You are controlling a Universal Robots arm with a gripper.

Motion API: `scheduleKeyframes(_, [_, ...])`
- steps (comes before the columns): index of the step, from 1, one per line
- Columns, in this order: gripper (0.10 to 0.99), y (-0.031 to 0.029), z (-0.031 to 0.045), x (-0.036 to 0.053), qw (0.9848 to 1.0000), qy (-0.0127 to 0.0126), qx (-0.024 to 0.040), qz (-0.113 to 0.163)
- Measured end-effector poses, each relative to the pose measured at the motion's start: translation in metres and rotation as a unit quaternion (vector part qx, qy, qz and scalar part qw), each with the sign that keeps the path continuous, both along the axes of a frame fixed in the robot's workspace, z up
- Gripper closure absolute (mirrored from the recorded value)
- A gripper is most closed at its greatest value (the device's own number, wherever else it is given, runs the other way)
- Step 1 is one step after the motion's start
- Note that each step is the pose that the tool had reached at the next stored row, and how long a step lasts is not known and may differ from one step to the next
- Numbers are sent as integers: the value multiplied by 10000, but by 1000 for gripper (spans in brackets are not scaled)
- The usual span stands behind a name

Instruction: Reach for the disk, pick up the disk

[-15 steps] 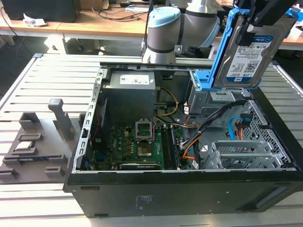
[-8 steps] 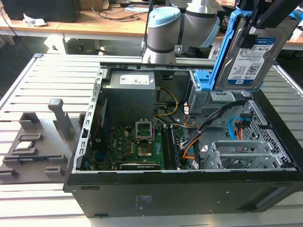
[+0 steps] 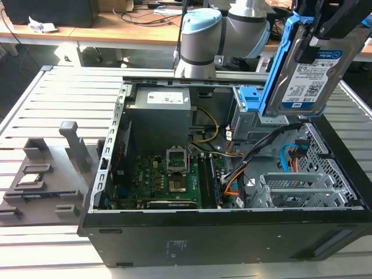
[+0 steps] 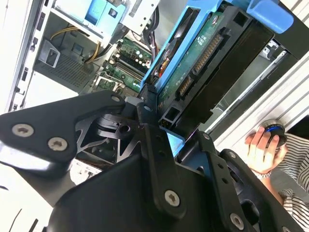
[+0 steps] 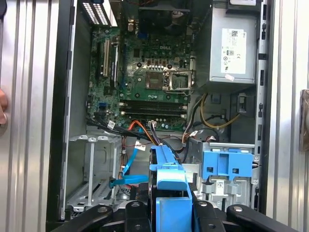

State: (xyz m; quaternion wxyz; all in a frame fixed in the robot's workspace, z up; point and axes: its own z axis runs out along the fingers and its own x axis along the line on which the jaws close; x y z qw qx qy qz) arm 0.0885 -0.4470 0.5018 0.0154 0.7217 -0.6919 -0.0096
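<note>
Tool (image 3: 318, 42) aloft with disk (image 3: 305, 81) above case (image 3: 203, 235)

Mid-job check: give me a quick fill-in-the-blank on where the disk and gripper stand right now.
1. The gripper is ____ on the disk.
2. The disk hangs ____ the open computer case.
3. The bracket framing the disk is ____.
4. The sticker on the grey box is ____.
Missing words: shut; above; blue; white.

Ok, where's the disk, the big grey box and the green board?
the disk (image 3: 309, 81), exterior view, on its white-and-blue label.
big grey box (image 5: 232, 50), first wrist view, on its white sticker.
green board (image 5: 128, 72), first wrist view, on a bare green patch.
</note>
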Motion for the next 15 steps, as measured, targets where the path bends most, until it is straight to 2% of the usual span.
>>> scheduleKeyframes(9, [718, -129, 0, 0, 10000, 0, 0, 0])
scheduleKeyframes(15, [718, -185, 0, 0, 10000, 0, 0, 0])
